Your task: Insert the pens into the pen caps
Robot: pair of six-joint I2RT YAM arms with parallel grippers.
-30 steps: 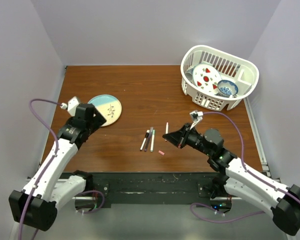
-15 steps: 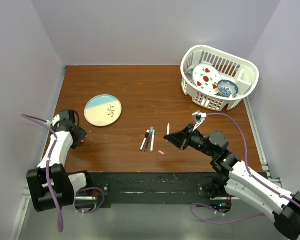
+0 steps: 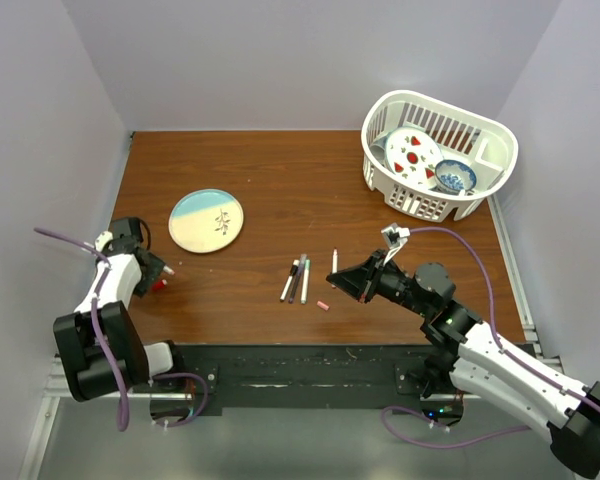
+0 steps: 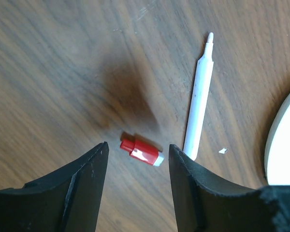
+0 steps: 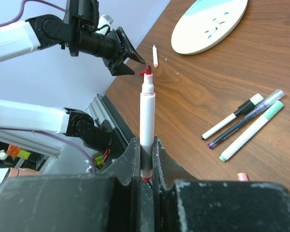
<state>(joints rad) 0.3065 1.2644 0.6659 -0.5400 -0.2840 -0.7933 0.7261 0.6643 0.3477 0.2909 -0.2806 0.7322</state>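
Jaws of the left gripper (image 4: 138, 146) stand partly open and hold nothing. They straddle the red cap (image 4: 141, 151), which lies flat on the worktop (image 4: 63, 58) near its left edge, with a gap on either side. The cap's long axis runs almost across that gap, from one finger toward the other, so a closing stroke would likely press it end to end. A white pen (image 4: 199, 96) with a bare nib lies just beside the cap, pointing away from the gripper. The right gripper (image 5: 146, 145), near the worktop's front edge, is clamped on a red-tipped pen (image 5: 147, 111) whose tip points upward. The left gripper is by far the nearer to the cap.
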